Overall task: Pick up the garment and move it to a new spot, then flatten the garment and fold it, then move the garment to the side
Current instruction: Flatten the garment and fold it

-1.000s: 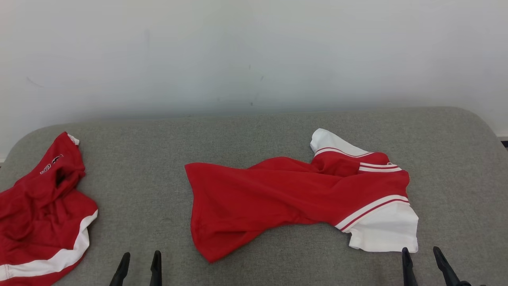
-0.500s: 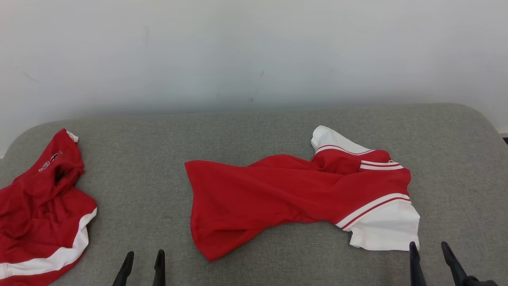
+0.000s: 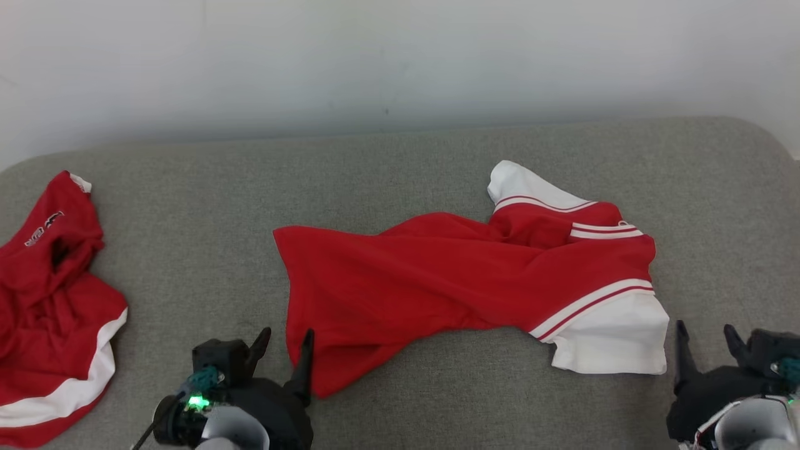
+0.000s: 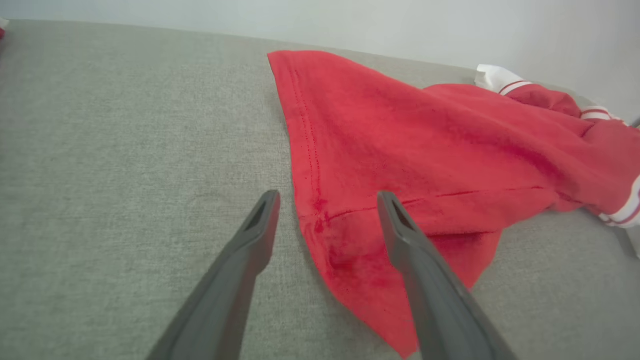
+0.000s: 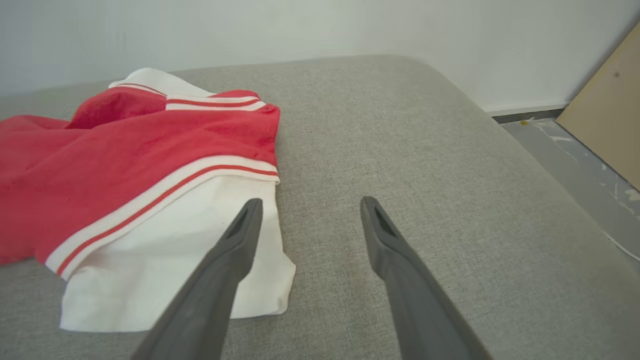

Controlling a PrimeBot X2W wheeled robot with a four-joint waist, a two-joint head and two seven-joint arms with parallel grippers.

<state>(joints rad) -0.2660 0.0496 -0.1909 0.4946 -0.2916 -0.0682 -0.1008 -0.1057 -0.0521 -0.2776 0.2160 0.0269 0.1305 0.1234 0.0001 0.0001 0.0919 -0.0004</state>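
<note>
The crumpled red-and-white fabric shirt lies unflattened and unfolded; left tool and right tool are both spread, gripping nothing.

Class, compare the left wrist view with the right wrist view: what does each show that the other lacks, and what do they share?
Left wrist view: the red hem corner, with its stitched edge, lying between the open left gripper's fingers.
Right wrist view: the white sleeve by the open right gripper, plus the floor and a tan board.
Shared: the red-and-white garment on the grey cushion, with a pale wall behind.
</note>
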